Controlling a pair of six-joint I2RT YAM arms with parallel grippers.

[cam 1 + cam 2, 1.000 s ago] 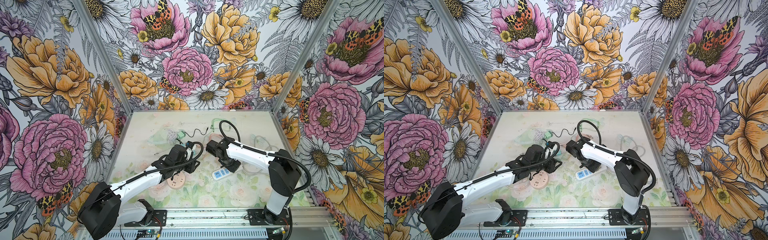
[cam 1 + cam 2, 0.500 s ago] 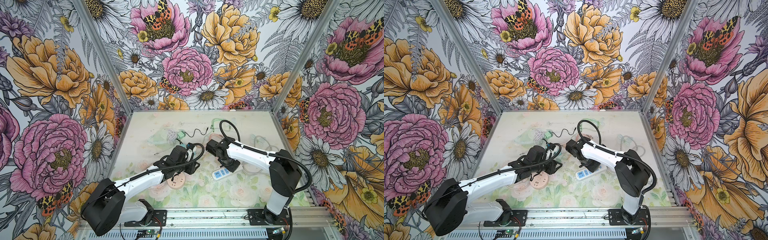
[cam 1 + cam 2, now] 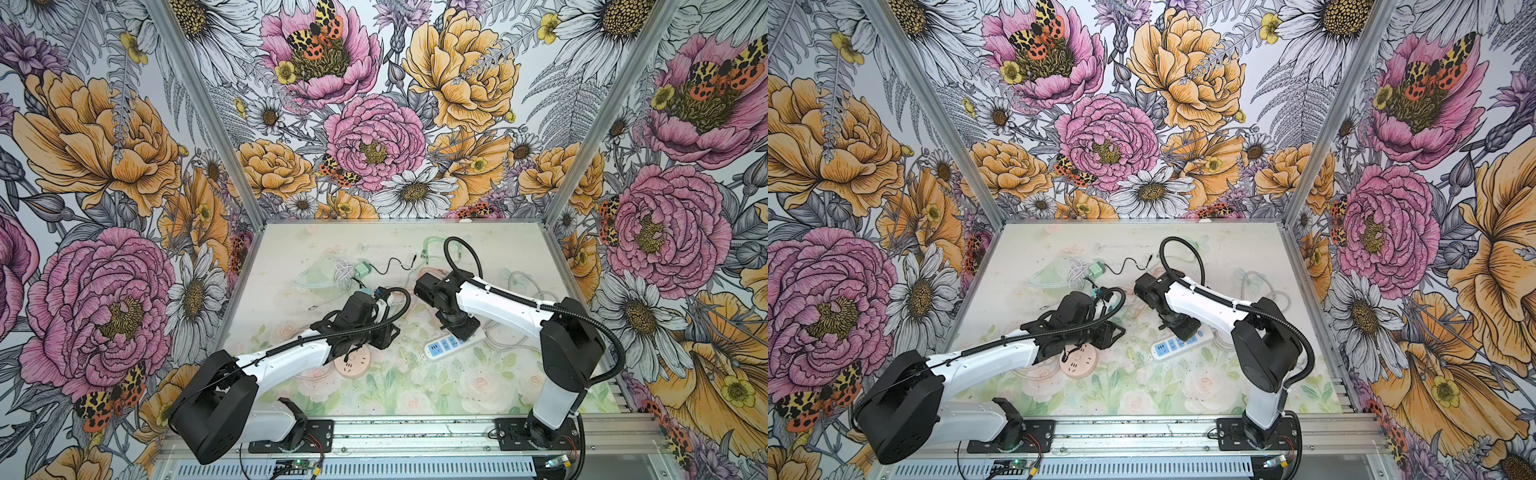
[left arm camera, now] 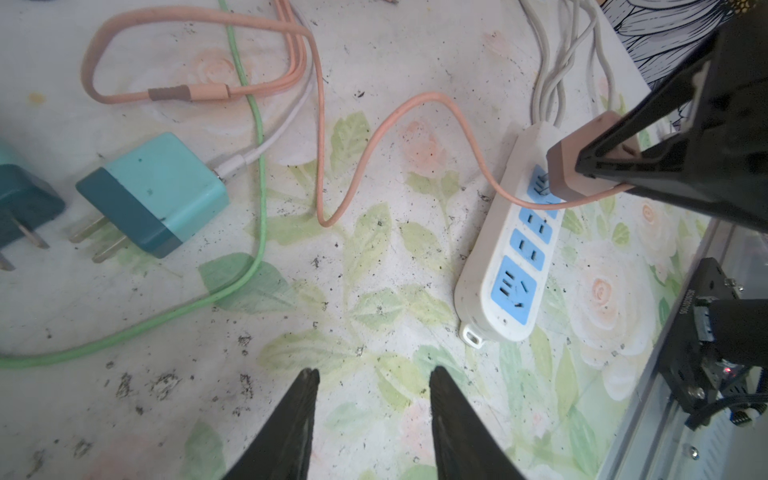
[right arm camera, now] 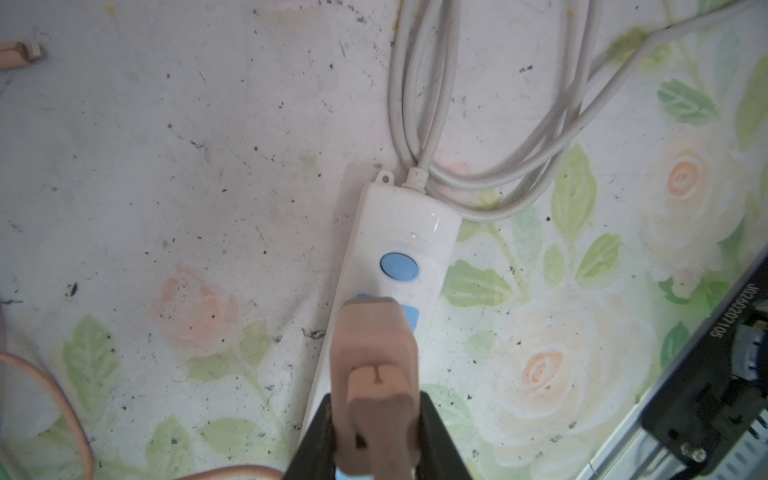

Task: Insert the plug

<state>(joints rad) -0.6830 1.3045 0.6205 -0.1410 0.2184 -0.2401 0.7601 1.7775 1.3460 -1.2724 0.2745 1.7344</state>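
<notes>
A pink plug is clamped in my right gripper, which is shut on its sides. It stands over the cord end of a white power strip with blue sockets. In the left wrist view the plug has its prongs at the blue socket nearest the strip's cord end; how deep they sit I cannot tell. My left gripper hangs open over bare table, with nothing between its fingers. In both top views the strip lies under the right gripper.
Two teal chargers lie with prongs out, among a green cable and the plug's pink cable. The strip's white cord is coiled behind it. A round pink socket lies under the left arm.
The left arm has shifted slightly toward the right arm. The right arm and the plug it holds have also shifted slightly.
</notes>
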